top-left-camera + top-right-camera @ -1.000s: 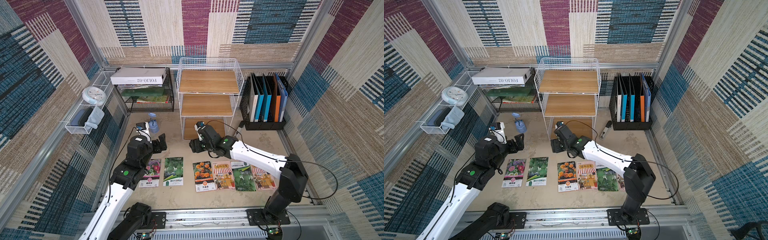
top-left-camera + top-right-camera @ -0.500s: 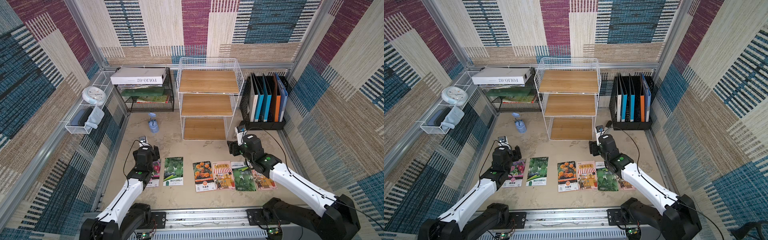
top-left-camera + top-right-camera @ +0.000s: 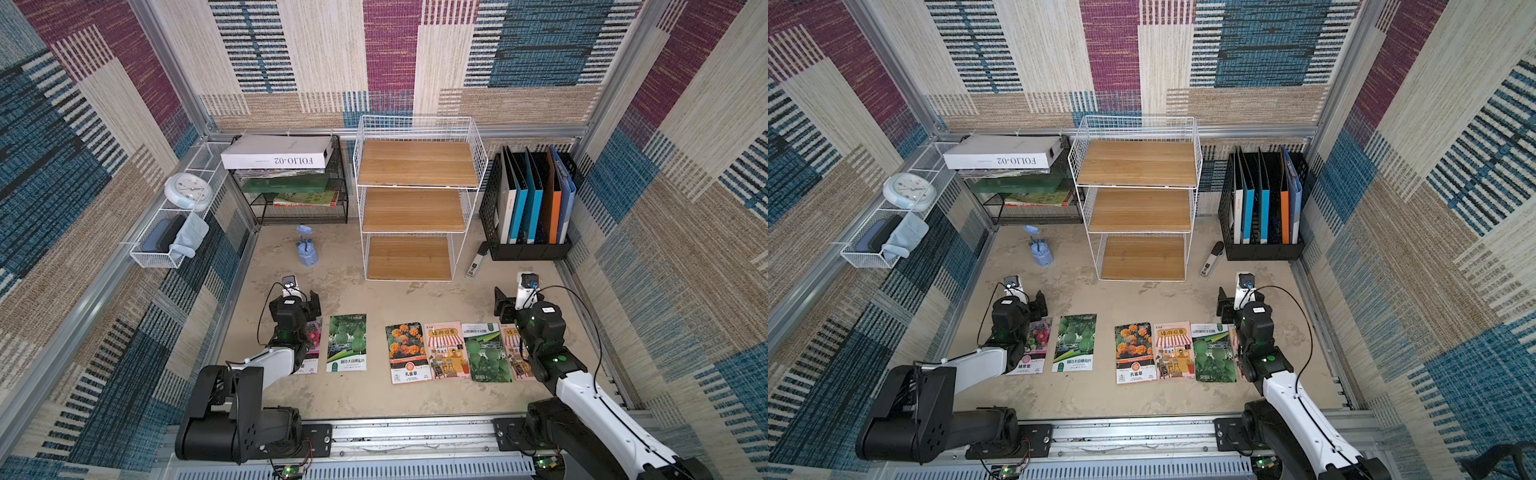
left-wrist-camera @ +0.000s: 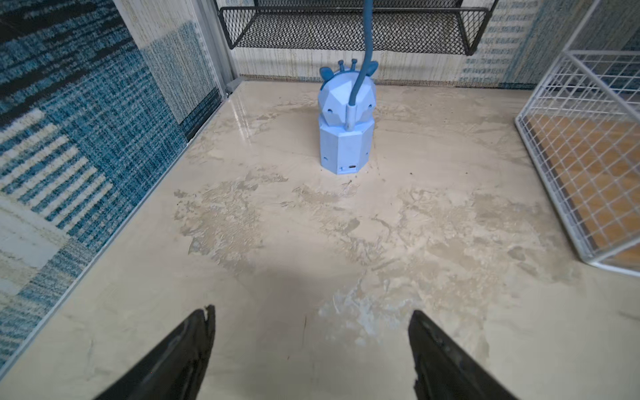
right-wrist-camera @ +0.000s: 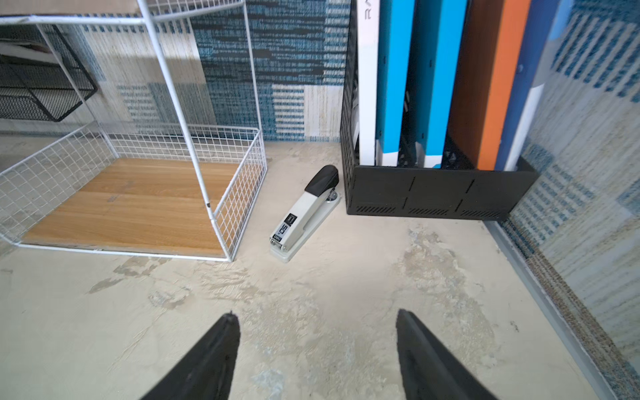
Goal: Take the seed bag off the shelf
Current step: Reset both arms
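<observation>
Wrist views show left pincer [image 4: 311, 310] and right pincer [image 5: 314, 311] wide, empty, withdrawn from the shelf [image 5: 131, 204].

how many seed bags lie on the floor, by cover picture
green gourd bags: 2
orange flower bag: 1
pink flower bag: 1
shop front bags: 2
total: 6

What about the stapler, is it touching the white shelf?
Apart. The right wrist view shows bare floor between the stapler and the shelf.
</observation>
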Motion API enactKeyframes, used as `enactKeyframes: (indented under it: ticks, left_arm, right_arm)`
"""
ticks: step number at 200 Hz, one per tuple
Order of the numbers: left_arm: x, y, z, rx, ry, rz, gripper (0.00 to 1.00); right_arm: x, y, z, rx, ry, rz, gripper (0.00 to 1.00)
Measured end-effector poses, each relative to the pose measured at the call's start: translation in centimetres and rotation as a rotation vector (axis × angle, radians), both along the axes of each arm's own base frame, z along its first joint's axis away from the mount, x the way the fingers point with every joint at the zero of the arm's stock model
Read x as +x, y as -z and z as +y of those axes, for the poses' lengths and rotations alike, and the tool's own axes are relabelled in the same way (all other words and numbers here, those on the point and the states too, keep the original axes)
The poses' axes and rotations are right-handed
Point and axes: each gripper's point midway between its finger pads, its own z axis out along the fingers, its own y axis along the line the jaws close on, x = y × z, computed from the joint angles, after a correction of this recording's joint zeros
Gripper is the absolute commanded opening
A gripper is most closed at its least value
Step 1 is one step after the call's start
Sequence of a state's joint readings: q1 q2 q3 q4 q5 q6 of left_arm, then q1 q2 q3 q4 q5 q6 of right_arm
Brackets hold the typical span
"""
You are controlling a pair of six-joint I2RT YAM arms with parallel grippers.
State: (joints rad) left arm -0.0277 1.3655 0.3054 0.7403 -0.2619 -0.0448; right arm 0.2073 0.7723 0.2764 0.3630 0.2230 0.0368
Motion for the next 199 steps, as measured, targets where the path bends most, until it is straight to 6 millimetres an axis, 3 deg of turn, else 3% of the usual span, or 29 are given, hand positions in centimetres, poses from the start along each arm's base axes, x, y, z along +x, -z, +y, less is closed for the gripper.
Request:
enactKeyframes:
  ticks: [23, 50, 62, 96, 121, 137, 145, 161, 199]
  left_arm:
    - [-0.2, 2.9, 0.6, -0.016, -0.011, 0.054, 0.92]
    - [3.8, -0.2, -0.2, -0.043, 0.055, -0.004, 0.93]
    - [4.5, -0.8, -1.0, -0.045, 0.107, -0.015, 0.99]
    - [4.2, 0.5, -1.7, -0.058, 0.155, 0.043, 0.99]
    - [4.2, 0.6, -2.1, -0.065, 0.178, 0.049, 1.0]
    - [4.1, 0.6, -2.2, -0.062, 0.18, 0.051, 0.99]
    - [4.1, 0.6, -2.2, -0.063, 0.181, 0.052, 0.99]
    - [4.1, 0.6, -2.2, -0.062, 0.181, 0.052, 0.99]
    - [4.1, 0.7, -2.2, -0.063, 0.182, 0.057, 1.0]
  right_arm:
    - [-0.6, 0.5, -1.1, -0.01, 0.026, -0.061, 0.76]
    - [-0.6, 1.3, -2.4, -0.031, 0.064, -0.115, 0.76]
    - [-0.3, 2.1, -3.1, -0.038, 0.08, -0.108, 0.76]
    - [1.9, 6.2, -4.2, -0.045, 0.1, -0.001, 0.74]
    - [4.7, 5.3, -3.6, -0.042, 0.064, -0.04, 0.74]
    - [6.1, 6.6, -3.7, -0.044, 0.055, -0.019, 0.74]
    - [6.2, 7.3, -4.0, -0.036, 0.051, 0.003, 0.77]
    - [6.7, 7.1, -5.0, -0.016, 0.073, -0.003, 0.96]
    - [7.0, 6.5, -4.5, 0.001, 0.037, -0.024, 1.0]
